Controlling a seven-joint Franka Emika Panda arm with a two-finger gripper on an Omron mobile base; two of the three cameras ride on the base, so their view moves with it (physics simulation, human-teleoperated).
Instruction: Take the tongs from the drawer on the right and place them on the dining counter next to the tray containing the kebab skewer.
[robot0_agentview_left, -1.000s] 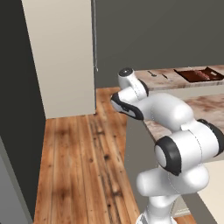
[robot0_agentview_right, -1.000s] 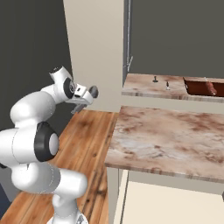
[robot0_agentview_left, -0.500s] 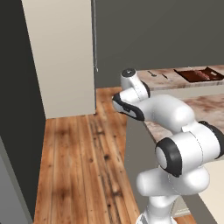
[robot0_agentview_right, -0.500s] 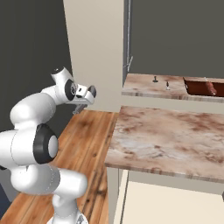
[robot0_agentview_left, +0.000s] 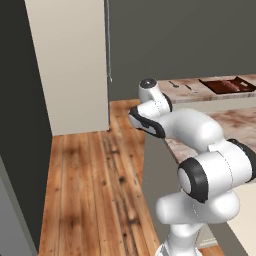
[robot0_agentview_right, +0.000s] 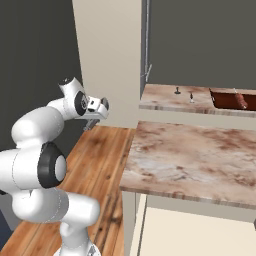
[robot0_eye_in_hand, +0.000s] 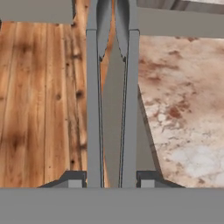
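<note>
hardly anything had shifted since the earlier frame: arm and base stood almost as before. the hand was clenched on the tongs, two long flat grey arms running from its fingertips toward 12 o'clock in the hand view, their tips curving together. below them lay wooden floor at 9 o'clock and the bench, beige stone marbled brown, at 3 o'clock. in the right base view, the dark reddish-brown tray sat on a separate counter beyond the bench at 2 o'clock.
</note>
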